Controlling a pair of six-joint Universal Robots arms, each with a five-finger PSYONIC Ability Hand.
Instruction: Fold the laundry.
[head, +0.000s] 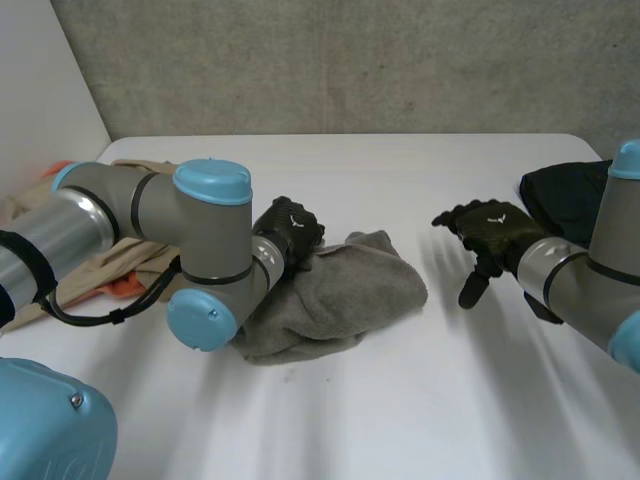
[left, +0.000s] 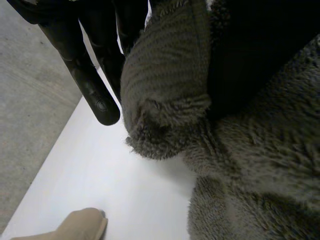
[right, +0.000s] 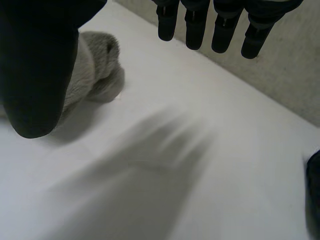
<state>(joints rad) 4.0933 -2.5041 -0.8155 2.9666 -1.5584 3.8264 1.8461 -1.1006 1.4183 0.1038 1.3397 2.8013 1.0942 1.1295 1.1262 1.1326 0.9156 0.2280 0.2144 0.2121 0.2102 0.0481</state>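
White table (head: 400, 400), broad and mostly bare. Grey left arm with light-blue caps (head: 150, 210) reaching across towards the middle. Crumpled grey fleece cloth (head: 340, 290) in a loose heap near the table's centre, no flat layers or squared edges. Heap of beige and orange laundry (head: 110, 265) at the left edge, behind the arm. Black garment (head: 565, 195) bunched at the far right edge. Black left hand (head: 290, 232) on the far-left edge of the grey cloth, apparently pinching a bunched fold of it between fingers and thumb. Black right hand (head: 495, 228) hovering over bare table, fingers straight and spread, holding nothing, well apart from the cloth. Judged barely begun: spreading and folding the grey cloth ahead, other pieces untouched.
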